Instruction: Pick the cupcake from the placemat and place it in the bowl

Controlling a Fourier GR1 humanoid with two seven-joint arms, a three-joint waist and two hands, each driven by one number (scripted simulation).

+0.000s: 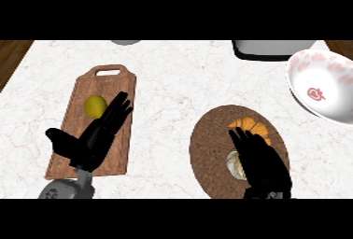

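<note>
- right hand [260, 161] hovers over the round woven placemat [207, 144], fingers straight and held together, pointing far — nothing pinched yet.
- the cupcake [235, 164] sits on the near middle of the placemat, only a pale sliver of it peeking out at the left edge of the hand; the rest is hidden underneath.
- an orange pastry [250, 127] lies just beyond the fingertips on the same mat — not the target.
- the bowl [324, 88], white with red marks, waits to the far right, tilted toward us.
- left hand [93, 135] rests spread over the wooden cutting board [76, 116] on the left of the table [172, 74], near a yellow fruit [95, 105].
- handling call: it's likely light and soft, the top easy to squash, so take it low round the sides, fingers against thumb, and lift it upright.
</note>
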